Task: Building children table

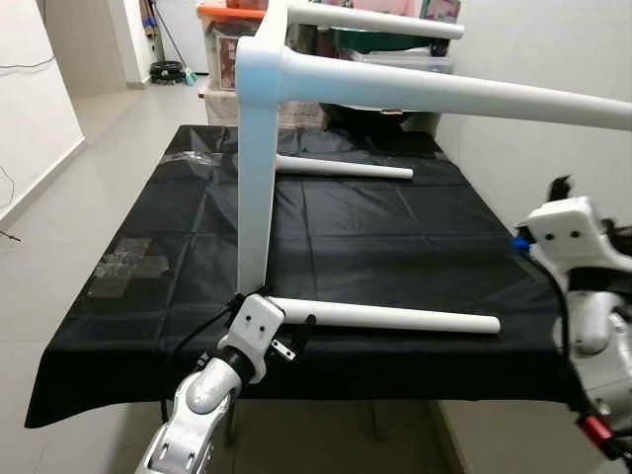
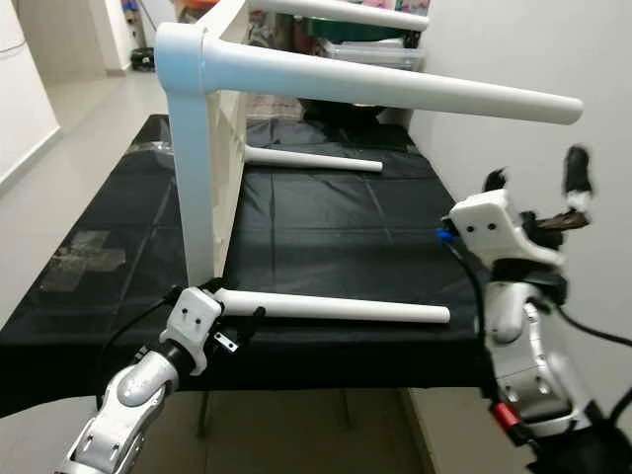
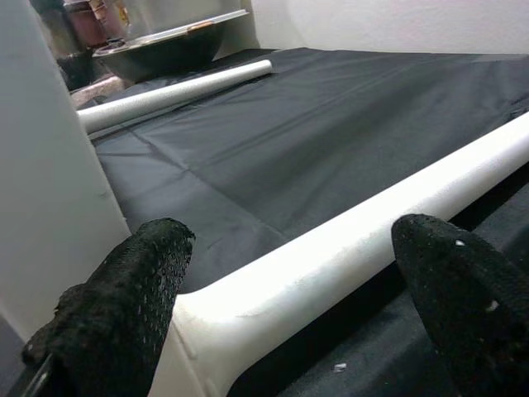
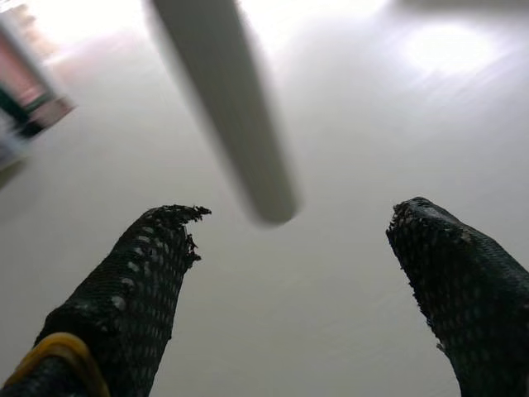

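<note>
A white children's table frame [image 1: 259, 148] lies on its side on a black cloth-covered table [image 1: 346, 237], with its legs pointing right. The lower front leg [image 1: 395, 318] rests on the cloth near the front edge. My left gripper [image 1: 296, 334] is open, its fingers [image 3: 124, 314] straddling that leg [image 3: 331, 256] close to its joint with the frame. One upper leg [image 2: 395, 87] juts out overhead. My right gripper [image 2: 536, 176] is raised at the right, open and empty, pointing up at that leg's tip [image 4: 240, 132].
The far lower leg [image 1: 346, 168] lies on the cloth at the back. Storage boxes [image 1: 232, 44] stand behind the table. A white wall [image 2: 513, 59] runs close along the right. Taped patches [image 1: 128, 262] mark the cloth's left side, with pale floor [image 1: 109, 138] beyond.
</note>
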Robot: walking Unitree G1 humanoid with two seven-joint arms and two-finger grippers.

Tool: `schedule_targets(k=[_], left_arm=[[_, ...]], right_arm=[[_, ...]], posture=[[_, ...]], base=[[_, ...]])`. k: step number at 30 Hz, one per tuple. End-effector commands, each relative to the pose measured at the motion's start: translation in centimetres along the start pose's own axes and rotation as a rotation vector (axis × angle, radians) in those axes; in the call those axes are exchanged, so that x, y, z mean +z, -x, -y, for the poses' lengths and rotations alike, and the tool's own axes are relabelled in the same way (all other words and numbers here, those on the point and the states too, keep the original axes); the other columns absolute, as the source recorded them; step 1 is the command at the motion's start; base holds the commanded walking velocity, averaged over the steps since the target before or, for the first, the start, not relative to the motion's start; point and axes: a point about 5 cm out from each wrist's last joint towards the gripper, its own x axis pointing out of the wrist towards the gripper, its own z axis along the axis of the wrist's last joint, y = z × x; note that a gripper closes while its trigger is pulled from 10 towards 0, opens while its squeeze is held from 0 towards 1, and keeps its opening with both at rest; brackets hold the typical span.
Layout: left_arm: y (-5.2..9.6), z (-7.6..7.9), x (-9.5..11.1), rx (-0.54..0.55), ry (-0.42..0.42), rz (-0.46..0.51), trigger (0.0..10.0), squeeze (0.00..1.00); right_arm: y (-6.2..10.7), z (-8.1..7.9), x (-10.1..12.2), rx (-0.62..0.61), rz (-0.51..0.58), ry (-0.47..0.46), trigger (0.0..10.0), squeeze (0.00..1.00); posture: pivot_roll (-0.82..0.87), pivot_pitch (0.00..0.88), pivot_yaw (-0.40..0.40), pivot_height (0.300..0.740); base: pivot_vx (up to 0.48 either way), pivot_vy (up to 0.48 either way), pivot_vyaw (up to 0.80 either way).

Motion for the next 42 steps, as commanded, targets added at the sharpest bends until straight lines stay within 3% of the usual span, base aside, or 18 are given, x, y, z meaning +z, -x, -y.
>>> schedule_targets(k=[1, 7, 15, 21, 42], left_arm=[[0.0, 0.4, 0.1, -0.017, 0.003, 0.010, 10.0, 0.00], [0.0, 0.2, 0.1, -0.021, -0.001, 0.009, 10.0, 0.00], [-0.3, 0.2, 0.0, -0.034, -0.005, 0.006, 10.0, 0.00], [-0.5, -0.4, -0.1, -0.052, -0.026, -0.002, 10.0, 0.00], [-1.9, -2.6, -0.9, -0.097, -0.038, -0.031, 10.0, 0.00]], right_arm=[[-0.2, 0.4, 0.2, -0.030, 0.025, 0.010, 10.0, 0.00], [-1.7, 0.5, 0.4, 0.007, 0.099, 0.040, 10.0, 0.00], [-3.6, -1.6, 0.5, 0.209, 0.217, 0.088, 10.0, 0.00], [-4.6, -2.3, 0.1, 0.228, 0.247, 0.161, 10.0, 0.00], [-7.3, -1.4, -0.3, 0.216, 0.284, 0.196, 10.0, 0.00]], posture=[[0.10, 0.000, -0.105, 0.740], [0.10, 0.000, -0.103, 0.740], [0.10, 0.000, -0.106, 0.740], [0.11, 0.000, -0.110, 0.740], [0.08, 0.000, -0.102, 0.740]], base=[[0.000, 0.000, 0.00], [0.000, 0.000, 0.00], [0.000, 0.000, 0.00], [0.000, 0.000, 0.00], [0.000, 0.000, 0.00]])
